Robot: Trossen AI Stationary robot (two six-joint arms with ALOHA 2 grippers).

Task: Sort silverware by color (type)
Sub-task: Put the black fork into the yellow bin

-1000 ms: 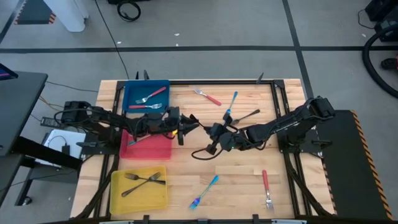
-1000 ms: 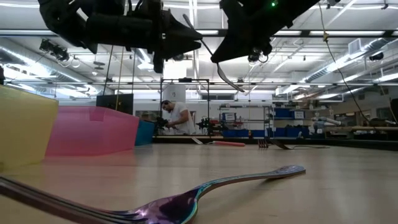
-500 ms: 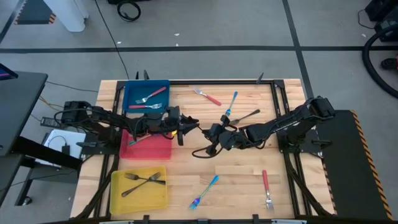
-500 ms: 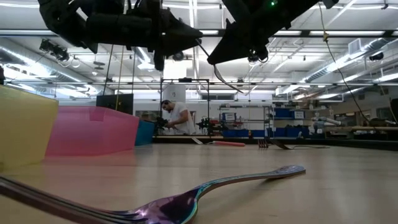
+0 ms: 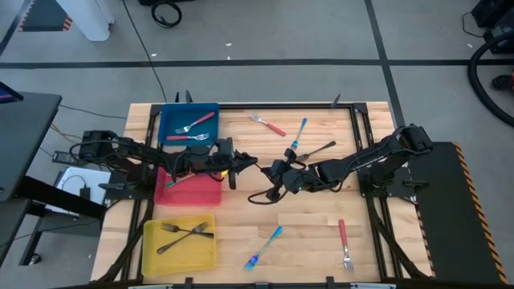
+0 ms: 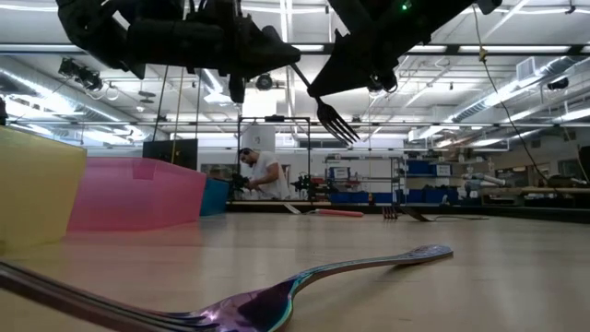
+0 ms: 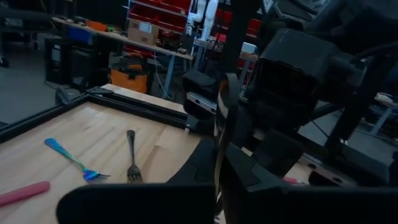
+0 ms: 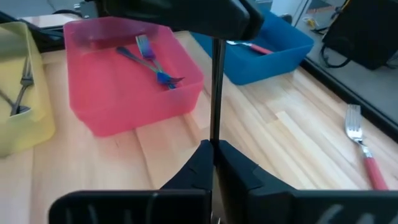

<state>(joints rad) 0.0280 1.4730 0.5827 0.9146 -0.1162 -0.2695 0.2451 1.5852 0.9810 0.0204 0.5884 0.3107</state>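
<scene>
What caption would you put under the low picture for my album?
Two robot arms meet above the table, a dark fork hanging between them, with another fork lying on the wood in front.

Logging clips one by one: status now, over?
Grippers: left gripper, right gripper meet above table centre. Left shut, right opening on grey fork, airborne. No obstruction seen.

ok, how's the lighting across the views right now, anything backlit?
Low view: ceiling lights sit behind, so both arms and the dark fork read as silhouettes. Left wrist view: dim, left gripper nearly black. Right wrist view: evenly lit, pink tray and right gripper easy to read. High view: even light, soft shadows only.
</scene>
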